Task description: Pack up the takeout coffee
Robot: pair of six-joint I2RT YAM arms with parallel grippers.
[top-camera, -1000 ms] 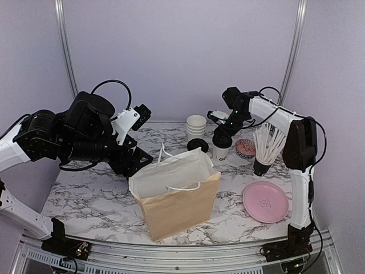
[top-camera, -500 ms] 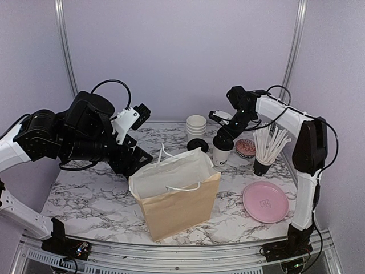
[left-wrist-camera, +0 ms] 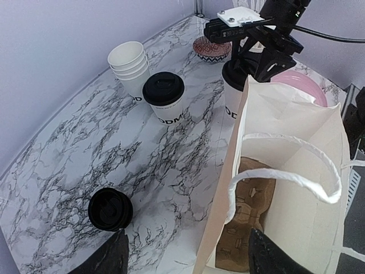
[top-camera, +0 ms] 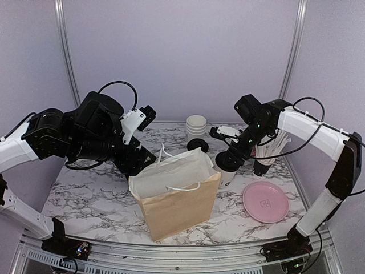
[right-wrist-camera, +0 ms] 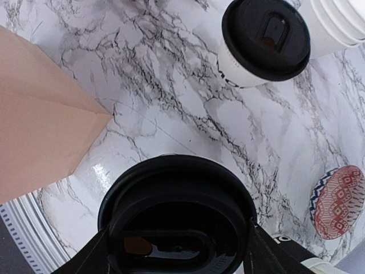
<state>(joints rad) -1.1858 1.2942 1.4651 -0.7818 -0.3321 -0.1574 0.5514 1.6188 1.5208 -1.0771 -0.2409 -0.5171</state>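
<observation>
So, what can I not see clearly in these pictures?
Held cup: its lettering. In the left wrist view the bag covers half of it; the right wrist view shows only the lid.
Bowl: top view, behind the right arm; right wrist view, cut by the right edge.
Bag's bottom: top view, hidden by its own wall; left wrist view, partly cut by the lower edge.

White cup (top-camera: 227, 176), black lid (right-wrist-camera: 177, 228), pink plate (top-camera: 265, 201)
</observation>
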